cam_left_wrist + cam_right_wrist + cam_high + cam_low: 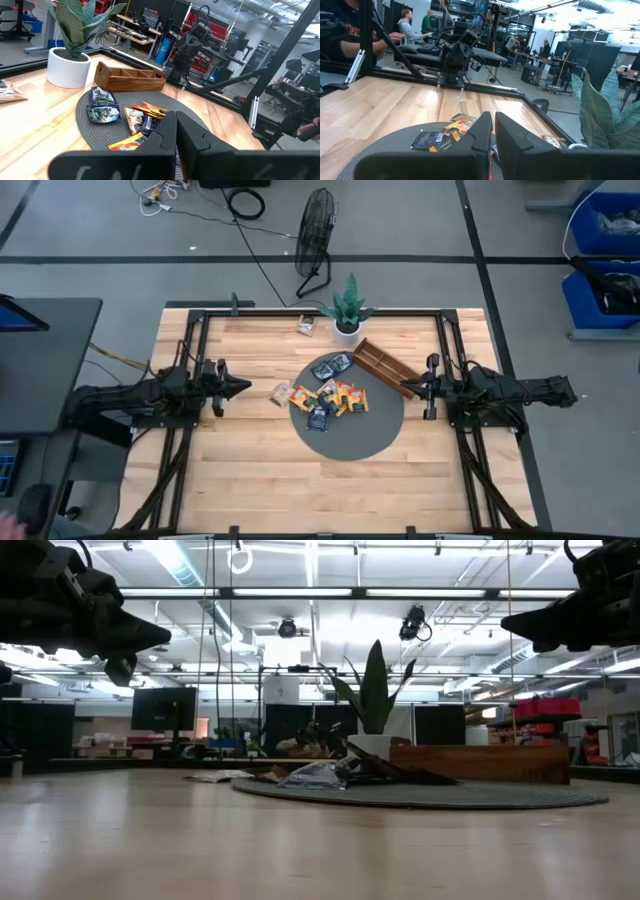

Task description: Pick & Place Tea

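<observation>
I see the tea sachets (330, 395) lying in a loose pile on the round grey mat (375, 435) in the middle of the table (250, 480), and one sachet (280, 393) lies just off the mat's edge on the wood. My left gripper (238, 388) hangs above the table on the left side, well apart from the pile, with its fingers pressed together and holding nothing. My right gripper (408, 387) hangs at the mat's right edge, beside the wooden tray (385, 365); its fingers are almost together and empty. The tea lies between both grippers, below their height.
</observation>
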